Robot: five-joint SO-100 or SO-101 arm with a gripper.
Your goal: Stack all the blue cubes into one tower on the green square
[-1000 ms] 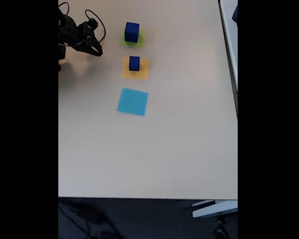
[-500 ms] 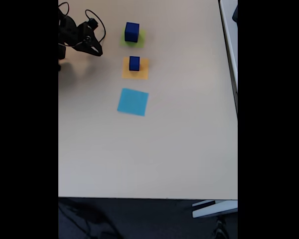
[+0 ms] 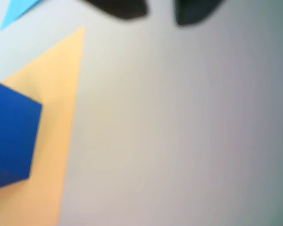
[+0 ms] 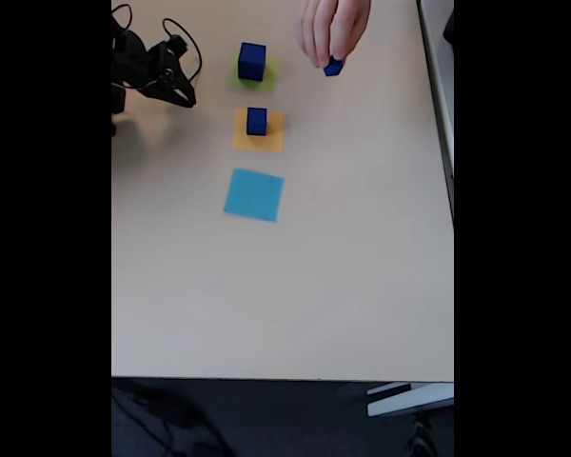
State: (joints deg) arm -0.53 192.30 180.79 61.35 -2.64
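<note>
A person's hand (image 4: 333, 29) reaches in from the top edge of the fixed view, its fingertips (image 4: 330, 55) pinched on a small blue cube (image 4: 334, 67) over the pale table (image 4: 295, 286), well to the right of the coloured squares. The largest blue cube (image 4: 251, 61) sits on the green square (image 4: 266, 74) near the table's far end. Just below it in the same view, a mid-sized blue cube (image 4: 256, 121) stands on the orange square (image 4: 259, 136), toward that square's upper half. The light-blue square (image 4: 254, 195) lies bare below the orange one, the three squares forming a column down the table.

The black arm is folded at the upper left of the fixed view, its gripper (image 4: 178, 93) held apart from the cubes and to the left of the green square. In the blurred wrist view, the gripper's two dark fingertips (image 3: 125, 8) enter from the top edge with a visible gap of bare table between them, so the jaws stand apart and hold nothing. That view also catches the mid-sized cube (image 3: 9, 136) at the left edge on the orange square (image 3: 56, 94), with a corner of the light-blue square (image 3: 16, 9) at the top left
</note>
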